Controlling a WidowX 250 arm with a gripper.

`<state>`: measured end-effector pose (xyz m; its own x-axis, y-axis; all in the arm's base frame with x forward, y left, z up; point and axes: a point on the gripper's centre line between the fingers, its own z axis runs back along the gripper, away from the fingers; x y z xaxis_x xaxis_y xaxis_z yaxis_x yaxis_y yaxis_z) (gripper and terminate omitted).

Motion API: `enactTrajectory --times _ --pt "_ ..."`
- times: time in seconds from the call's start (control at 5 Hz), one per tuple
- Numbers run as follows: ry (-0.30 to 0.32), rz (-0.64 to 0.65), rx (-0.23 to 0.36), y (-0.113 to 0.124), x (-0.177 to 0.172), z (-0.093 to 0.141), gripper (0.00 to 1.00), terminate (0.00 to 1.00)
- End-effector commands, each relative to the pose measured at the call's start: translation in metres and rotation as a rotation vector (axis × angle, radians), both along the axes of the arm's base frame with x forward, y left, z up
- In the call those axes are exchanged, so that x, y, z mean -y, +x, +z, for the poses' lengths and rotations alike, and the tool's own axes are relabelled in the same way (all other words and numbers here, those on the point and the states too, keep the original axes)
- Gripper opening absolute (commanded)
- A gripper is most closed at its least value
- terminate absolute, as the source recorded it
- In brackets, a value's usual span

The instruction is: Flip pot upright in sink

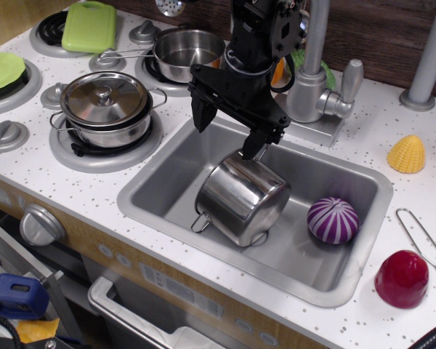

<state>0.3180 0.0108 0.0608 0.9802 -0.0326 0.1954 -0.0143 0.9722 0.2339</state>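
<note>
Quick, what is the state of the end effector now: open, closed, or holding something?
End effector: open, fingers spread above the pot, holding nothing.

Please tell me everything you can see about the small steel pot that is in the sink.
The pot is small, cylindrical and lidless, of shiny steel by its look. It lies tilted in the sink, its curved wall turned up towards the camera, and two wire loop handles show. The hand is open just above it; one finger seems to touch its upper edge. A purple striped ball lies apart.
</note>
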Motion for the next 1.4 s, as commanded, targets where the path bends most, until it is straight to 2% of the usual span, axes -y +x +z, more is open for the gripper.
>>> enactTrajectory --times 0.0,0.2,0.6,1.2 --pt "0.000 0.000 0.000 0.000 0.000 0.000 1.00 0.00" --pt "-0.041 0.017 -0.018 0.005 -0.006 0.006 1.00 0.00" --pt "-0.194 -0.023 0.012 0.008 -0.015 0.002 1.00 0.00" --pt "-0.443 0.035 -0.011 0.010 -0.022 -0.010 1.00 0.00"
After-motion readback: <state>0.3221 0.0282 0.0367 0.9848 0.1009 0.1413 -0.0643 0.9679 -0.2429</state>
